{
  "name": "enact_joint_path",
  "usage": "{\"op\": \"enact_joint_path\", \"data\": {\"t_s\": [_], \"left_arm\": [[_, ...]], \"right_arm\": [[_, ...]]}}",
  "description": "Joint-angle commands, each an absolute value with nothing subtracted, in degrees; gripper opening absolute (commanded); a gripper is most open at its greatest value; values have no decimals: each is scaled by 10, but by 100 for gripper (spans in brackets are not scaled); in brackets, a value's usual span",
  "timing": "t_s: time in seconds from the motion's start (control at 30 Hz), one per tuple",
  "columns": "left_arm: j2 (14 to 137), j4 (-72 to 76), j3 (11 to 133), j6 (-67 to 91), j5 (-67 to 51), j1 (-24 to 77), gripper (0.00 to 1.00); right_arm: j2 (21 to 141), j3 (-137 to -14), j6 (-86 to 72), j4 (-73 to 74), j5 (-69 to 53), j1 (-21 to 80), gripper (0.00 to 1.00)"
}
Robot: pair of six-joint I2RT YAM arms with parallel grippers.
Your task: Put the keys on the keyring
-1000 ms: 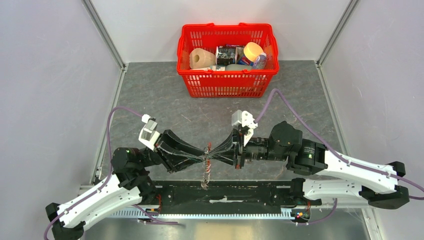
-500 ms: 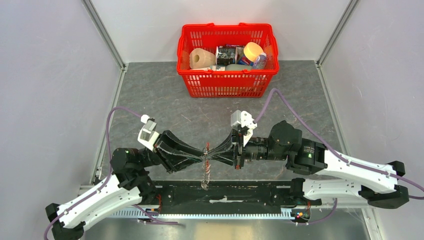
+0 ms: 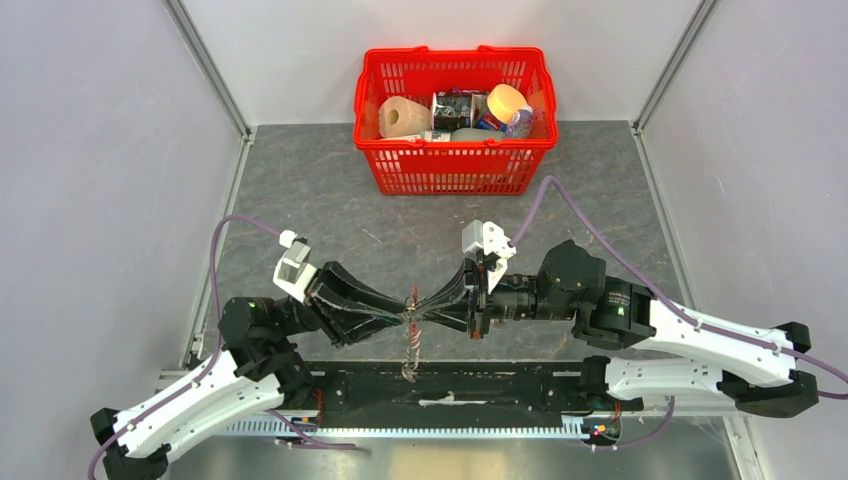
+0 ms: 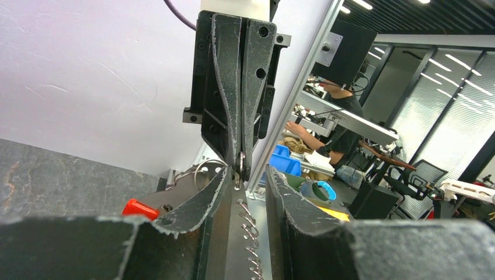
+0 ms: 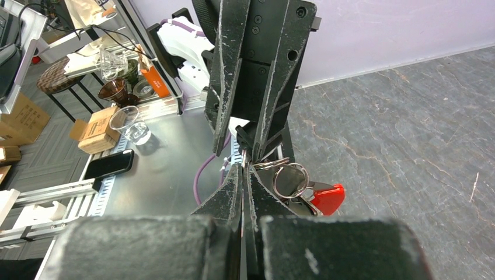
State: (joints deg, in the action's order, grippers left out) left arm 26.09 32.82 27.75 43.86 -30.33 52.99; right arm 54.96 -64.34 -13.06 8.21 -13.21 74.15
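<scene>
Both our arms reach high and roughly level toward each other, meeting tip to tip above the middle of the worktop's (image 3: 300,180) near edge. A red basket (image 3: 455,168) sits at the far edge, well apart. Our left gripper (image 3: 403,318) stands slightly apart. Our right gripper (image 3: 422,316) is pressed together on the keyring (image 5: 326,198), which hangs between the tips. We cannot pick out the keys.

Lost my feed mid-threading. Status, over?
Right gripper shut on the keyring. Left gripper tip-to-tip with it, fingers slightly apart, grip unclear. No keys made out. Nothing in the way; basket far back.
</scene>
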Motion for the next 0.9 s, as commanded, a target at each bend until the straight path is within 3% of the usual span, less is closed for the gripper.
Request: {"op": "enact_joint_path", "data": {"t_s": [0.0, 0.43, 0.87], "left_arm": [[260, 332, 283, 436, -298, 530, 34], [260, 329, 285, 434, -295, 530, 34], [264, 333, 288, 437, -301, 530, 26]], "right_arm": [[546, -679, -134, 38, -146, 743, 0], [547, -677, -138, 34, -147, 744, 0], [558, -683, -136, 30, -148, 744, 0]]}}
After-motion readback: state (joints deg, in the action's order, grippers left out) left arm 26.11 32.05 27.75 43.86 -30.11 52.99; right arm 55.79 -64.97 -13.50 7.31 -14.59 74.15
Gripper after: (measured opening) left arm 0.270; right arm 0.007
